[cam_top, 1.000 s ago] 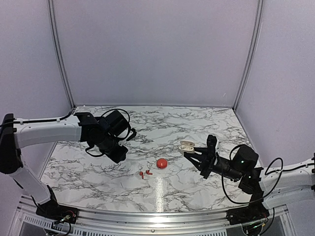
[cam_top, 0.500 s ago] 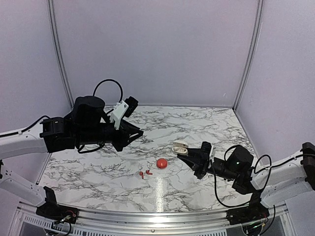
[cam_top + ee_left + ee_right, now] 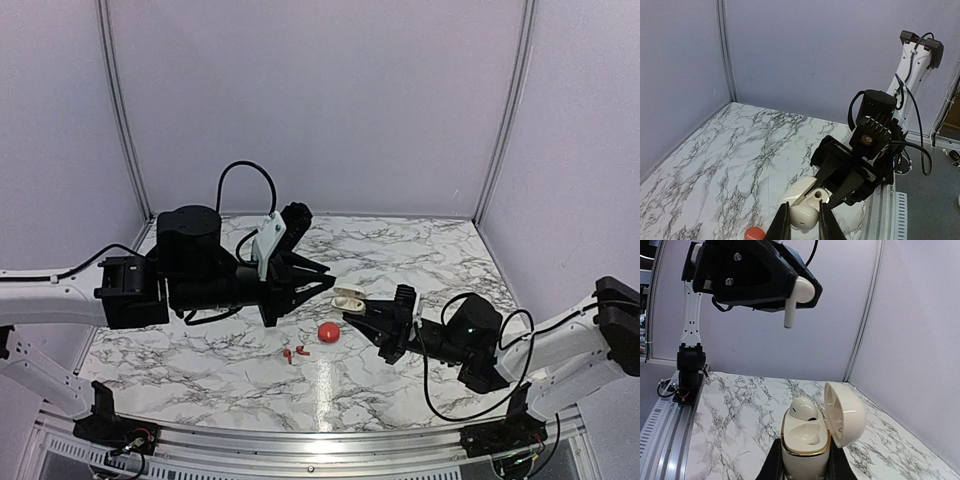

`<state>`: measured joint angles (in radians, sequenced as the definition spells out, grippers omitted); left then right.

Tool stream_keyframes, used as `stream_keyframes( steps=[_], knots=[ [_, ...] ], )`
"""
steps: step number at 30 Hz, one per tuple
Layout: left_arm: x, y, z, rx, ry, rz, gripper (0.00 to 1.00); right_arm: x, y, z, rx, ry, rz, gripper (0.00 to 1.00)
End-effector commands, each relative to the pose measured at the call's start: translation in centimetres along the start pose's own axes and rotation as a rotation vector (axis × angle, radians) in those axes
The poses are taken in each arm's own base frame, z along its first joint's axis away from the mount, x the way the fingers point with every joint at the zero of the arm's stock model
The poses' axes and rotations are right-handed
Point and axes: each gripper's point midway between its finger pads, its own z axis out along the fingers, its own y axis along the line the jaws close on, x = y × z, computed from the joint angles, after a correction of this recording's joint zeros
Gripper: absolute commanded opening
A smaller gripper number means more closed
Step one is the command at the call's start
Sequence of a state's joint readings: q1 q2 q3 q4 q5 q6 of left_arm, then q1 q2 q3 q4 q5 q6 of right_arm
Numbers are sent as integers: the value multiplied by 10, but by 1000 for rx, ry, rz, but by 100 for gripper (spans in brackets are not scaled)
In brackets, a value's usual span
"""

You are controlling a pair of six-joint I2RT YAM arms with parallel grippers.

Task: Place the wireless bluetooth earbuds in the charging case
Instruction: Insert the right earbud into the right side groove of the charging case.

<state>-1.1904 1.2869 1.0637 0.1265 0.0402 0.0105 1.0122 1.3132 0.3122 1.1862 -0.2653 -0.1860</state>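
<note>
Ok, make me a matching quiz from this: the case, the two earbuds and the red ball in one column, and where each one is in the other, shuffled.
Things
1. case
2. earbud with the stem showing
3. other earbud
4. red ball

Places
A. lying on the marble table
B. seated in the case
C. pinched in the left gripper
D. held by the right gripper, lid open

Pairs: 1-D, 2-C, 3-B, 4-A

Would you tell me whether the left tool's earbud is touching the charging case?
Apart. The right wrist view shows the earbud hanging clear above the open charging case.
</note>
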Motion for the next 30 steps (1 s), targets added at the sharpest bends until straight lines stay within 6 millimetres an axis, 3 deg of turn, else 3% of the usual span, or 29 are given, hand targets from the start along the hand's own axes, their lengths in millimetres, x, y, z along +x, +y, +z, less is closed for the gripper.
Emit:
stream_keyframes(
  steps=[1, 9, 30],
  knots=[
    [-27, -6, 11, -24, -98, 14, 12, -28, -19, 9, 116, -114, 88, 0],
    [-29, -4, 25, -73, -135, 0, 13, -37, -22, 16, 143, -160, 145, 0],
    [-19, -4, 46, -88, -130, 13, 12, -38, -20, 21, 146, -176, 206, 0]
  ],
)
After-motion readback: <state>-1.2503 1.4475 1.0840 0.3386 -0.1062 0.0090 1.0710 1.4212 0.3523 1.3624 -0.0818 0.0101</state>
